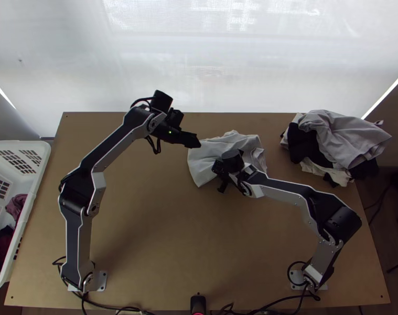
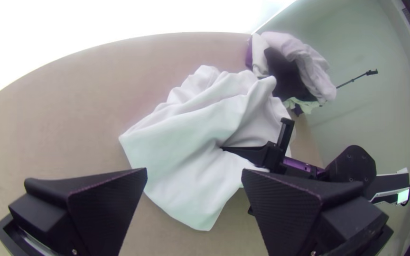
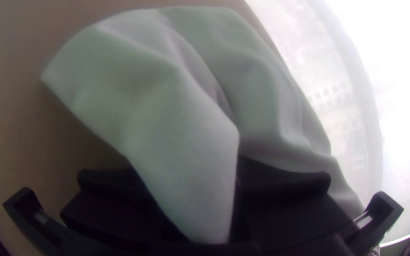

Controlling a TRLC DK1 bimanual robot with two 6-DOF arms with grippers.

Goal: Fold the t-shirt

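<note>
In the top view the left gripper (image 1: 192,140) hangs beside the far-left edge of the white t-shirt (image 1: 201,164), and the right gripper (image 1: 220,169) is over the shirt's near part. The shirt (image 2: 181,156) lies bunched in loose folds, with one corner flat towards the near side. In the left wrist view the left gripper (image 2: 194,174) is open, nothing between its fingers. The right wrist view has the right gripper (image 3: 202,199) shut on a raised fold of the shirt (image 3: 167,104); part of its fingers is hidden by the cloth.
A pile of grey, black and white clothes (image 1: 345,139) lies at the table's far right corner. A white basket (image 1: 33,194) with dark and reddish clothes stands at the left edge. Bare table (image 1: 162,226) stretches between the arms' bases.
</note>
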